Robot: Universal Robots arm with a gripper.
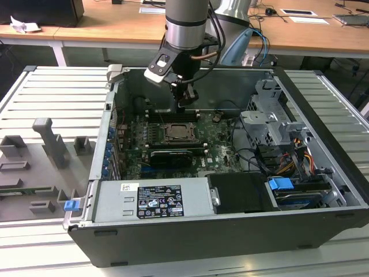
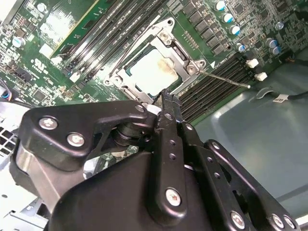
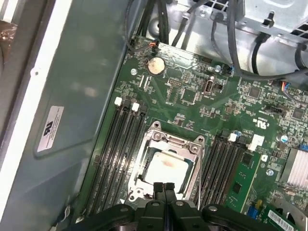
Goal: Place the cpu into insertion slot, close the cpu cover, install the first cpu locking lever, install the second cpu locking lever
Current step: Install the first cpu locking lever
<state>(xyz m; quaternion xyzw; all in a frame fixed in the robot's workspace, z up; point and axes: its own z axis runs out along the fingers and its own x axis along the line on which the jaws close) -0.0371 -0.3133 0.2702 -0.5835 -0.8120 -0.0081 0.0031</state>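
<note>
Grey metal bench (image 1: 52, 98) carries a big black computer case (image 1: 230, 242), open on top. Inside lies a green board (image 3: 192, 101). The insertion slot (image 1: 168, 134) sits on it, with the silver cpu cover (image 3: 175, 142) flat over it. The pale cpu (image 3: 166, 168) shows through the cover's hole. The gripper (image 3: 164, 186) hangs by the slot's edge, its fingers pressed together and holding nothing. A thin lever (image 2: 226, 80) sticks out beside the slot.

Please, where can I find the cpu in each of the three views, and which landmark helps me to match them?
Exterior view: the cpu is near mid-picture, just nearer the camera than the gripper.
Second wrist view: the cpu is the pale square just beyond the gripper.
First wrist view: the cpu is the pale square just beyond the gripper.
Shared landmark: the silver cover framing it.
</note>
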